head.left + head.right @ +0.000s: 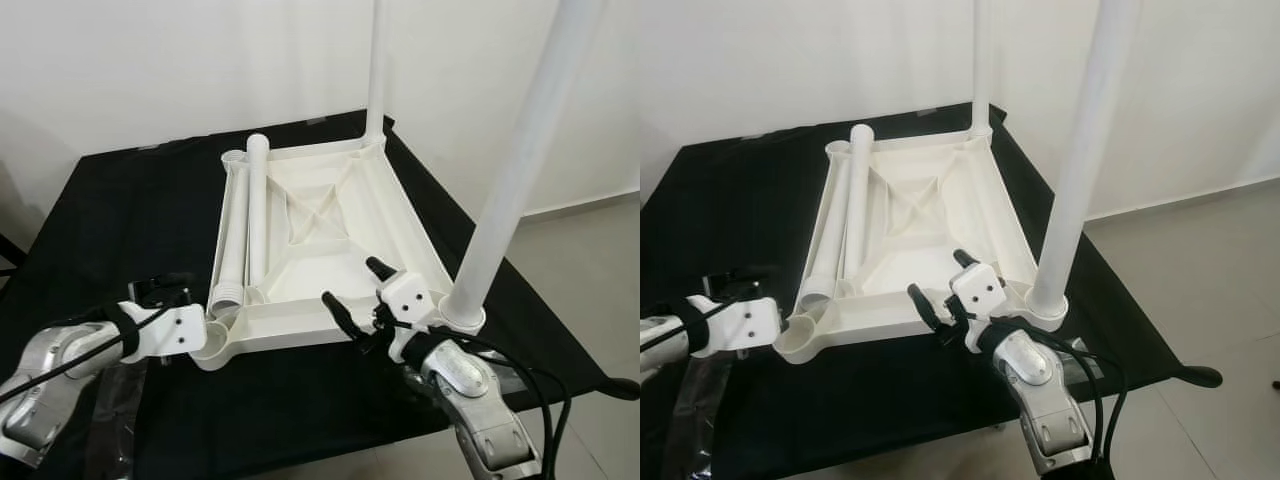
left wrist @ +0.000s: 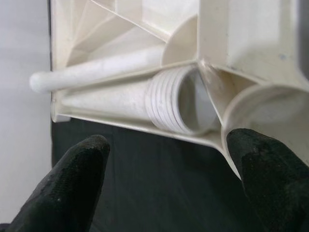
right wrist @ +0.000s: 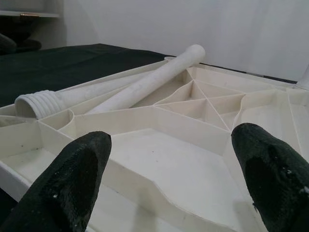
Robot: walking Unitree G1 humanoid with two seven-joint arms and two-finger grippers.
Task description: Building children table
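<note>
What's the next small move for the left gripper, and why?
Probably reach the left gripper forward to the threaded end of a loose leg and close on it. Two legs stand screwed in, two lie in the upturned tabletop, the near-left socket is empty, and the gripper is open.

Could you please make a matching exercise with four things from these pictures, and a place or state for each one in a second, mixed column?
Things
1. near upright leg
2. loose threaded leg
3. left gripper
4. tabletop

Places or states
A. lying flat inside the upturned top, along its left wall
B. open, beside the empty near-left socket
C. upside down on the black cloth
D. standing in the near-right corner socket

Pairs: 1-D, 2-A, 3-B, 4-C
</note>
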